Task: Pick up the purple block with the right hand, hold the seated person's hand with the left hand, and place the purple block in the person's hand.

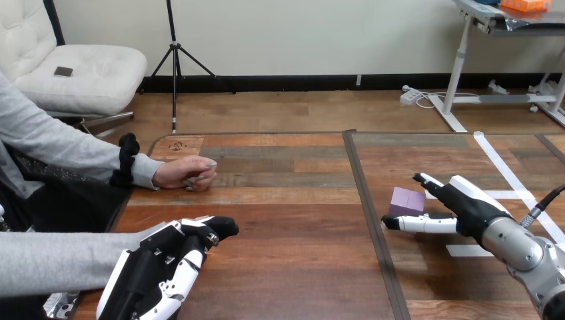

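The purple block lies flat on the table's right half, just past the dark seam. From three o'clock it is approached by the right hand, whose fingers are spread wide. One finger is reached over the block's far side at one o'clock and the thumb is laid low along its near side at five o'clock. No closed grip on it can be seen.

Should the thumb be swept in before the finger, the block could be pushed toward twelve o'clock, along the seam, rather than pinched. A grip taken on one corner alone could let it twist out as it is lifted.

The person's hand is rested at ten o'clock of the block, well apart, in a loose fist with the palm down. Nothing could be laid in it until it is turned up and opened.

The left hand is held at eight o'clock, loosely bent and empty, apart from that fist and beside a grey sleeve. That sleeve could be caught instead of the hand.

The table is of wood planks, crossed by white tape at two o'clock; bare working room is left between the block and the fist.
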